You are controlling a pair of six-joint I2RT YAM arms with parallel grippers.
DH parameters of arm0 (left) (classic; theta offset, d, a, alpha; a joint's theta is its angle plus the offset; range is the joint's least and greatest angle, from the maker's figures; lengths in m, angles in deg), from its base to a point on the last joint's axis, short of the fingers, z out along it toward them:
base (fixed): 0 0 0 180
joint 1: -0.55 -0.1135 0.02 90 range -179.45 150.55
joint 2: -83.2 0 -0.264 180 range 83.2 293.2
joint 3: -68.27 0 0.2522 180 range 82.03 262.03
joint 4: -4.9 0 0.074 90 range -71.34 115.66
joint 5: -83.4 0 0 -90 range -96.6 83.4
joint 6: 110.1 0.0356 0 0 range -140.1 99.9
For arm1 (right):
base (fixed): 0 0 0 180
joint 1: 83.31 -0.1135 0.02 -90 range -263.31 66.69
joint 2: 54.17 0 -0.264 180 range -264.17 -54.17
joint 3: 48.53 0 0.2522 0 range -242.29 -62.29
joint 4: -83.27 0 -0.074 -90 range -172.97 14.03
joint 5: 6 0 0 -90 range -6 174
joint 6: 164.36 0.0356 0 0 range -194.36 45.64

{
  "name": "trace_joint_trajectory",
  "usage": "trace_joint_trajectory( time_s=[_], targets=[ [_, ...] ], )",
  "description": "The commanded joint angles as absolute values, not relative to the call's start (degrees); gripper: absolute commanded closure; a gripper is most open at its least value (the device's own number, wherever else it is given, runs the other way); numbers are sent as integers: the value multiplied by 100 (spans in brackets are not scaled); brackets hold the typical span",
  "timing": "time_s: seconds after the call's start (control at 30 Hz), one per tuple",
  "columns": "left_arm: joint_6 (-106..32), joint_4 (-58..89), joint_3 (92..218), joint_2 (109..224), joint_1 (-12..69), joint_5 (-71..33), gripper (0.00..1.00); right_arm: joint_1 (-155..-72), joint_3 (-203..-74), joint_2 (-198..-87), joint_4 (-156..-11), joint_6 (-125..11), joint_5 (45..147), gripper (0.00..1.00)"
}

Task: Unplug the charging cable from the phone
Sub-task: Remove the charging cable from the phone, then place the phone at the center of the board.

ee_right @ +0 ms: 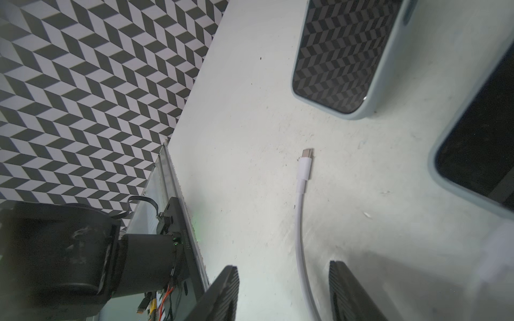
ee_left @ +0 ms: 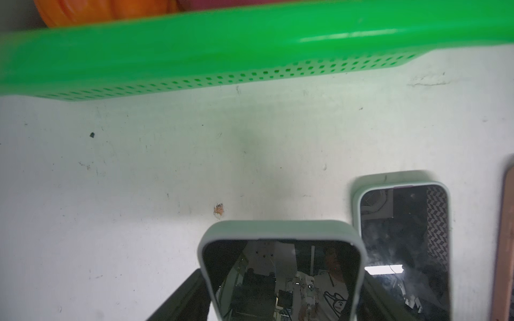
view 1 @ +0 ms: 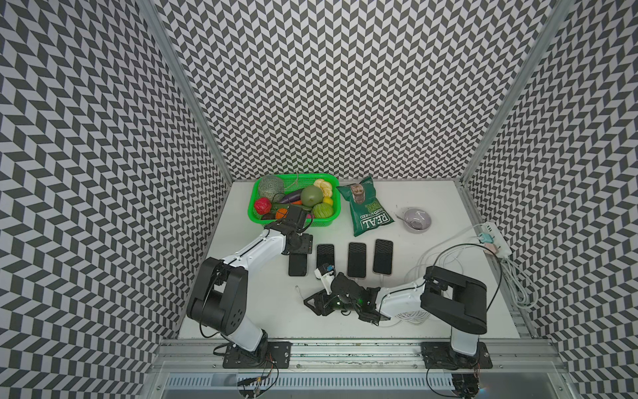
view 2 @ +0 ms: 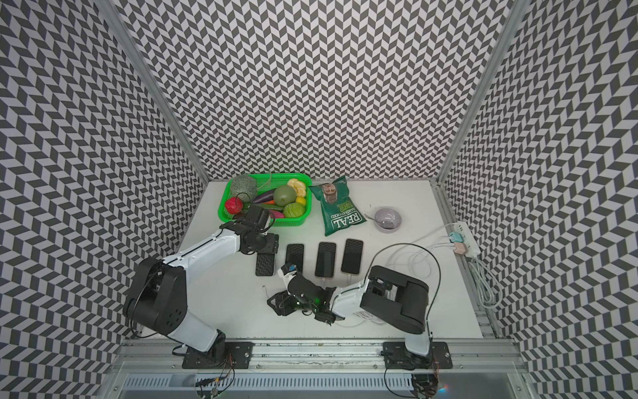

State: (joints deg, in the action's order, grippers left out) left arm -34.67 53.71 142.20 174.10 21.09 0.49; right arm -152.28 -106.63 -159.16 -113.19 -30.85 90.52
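Observation:
Four phones lie in a row. The leftmost phone (view 1: 297,265), in a pale green case, sits between the fingers of my left gripper (view 1: 299,249), which is shut on its far end; in the left wrist view that phone (ee_left: 281,275) fills the gap of the left gripper (ee_left: 281,294). The white charging cable (ee_right: 300,222) lies loose on the table, and its plug (ee_right: 306,159) is free, a little short of the phone (ee_right: 342,55). My right gripper (ee_right: 283,280) stands open over the cable, its fingers on either side of it. In a top view the cable's end (view 1: 298,288) lies just left of the right gripper (view 1: 309,301).
A green basket (view 1: 257,216) of toy fruit stands just behind the left gripper. A green crisp bag (view 1: 367,207) and a purple bowl (view 1: 417,219) sit to the right of the basket. The two right phones (view 1: 357,259) (view 1: 383,256) have cables in them. A power strip (view 1: 497,241) and coiled cords lie at the right edge.

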Motion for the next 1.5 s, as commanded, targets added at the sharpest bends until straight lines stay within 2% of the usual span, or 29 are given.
trace_joint_trajectory(
  time_s=[0.0,0.33,0.43,0.5,0.63,0.87,1.3,1.47],
  targets=[
    [-3381,5311,14240,17492,2046,166,100,-15356,-10417,-15303,-11353,-3215,8753,42],
    [-3407,5263,14286,17815,1838,201,100,-15728,-9774,-13523,-10816,-3630,8090,25],
    [-3422,5239,14338,17885,1776,201,94,-15766,-9626,-13054,-10643,-3714,7963,18],
    [-3431,5244,14378,17944,1746,196,88,-15780,-9590,-12798,-10423,-3754,7859,15],
    [-3443,5241,14413,18072,1693,115,68,-15772,-9453,-12288,-10117,-3784,7612,11],
    [-3472,5236,14443,18160,1681,52,37,-15769,-9260,-11704,-9817,-3754,7283,9],
    [-3490,5161,14400,17853,1686,-145,2,-15758,-9131,-11218,-9260,-3527,6640,8],
    [-3546,5075,14320,17546,1774,-287,0,-15744,-9004,-11076,-9248,-3476,6500,8]
  ],
)
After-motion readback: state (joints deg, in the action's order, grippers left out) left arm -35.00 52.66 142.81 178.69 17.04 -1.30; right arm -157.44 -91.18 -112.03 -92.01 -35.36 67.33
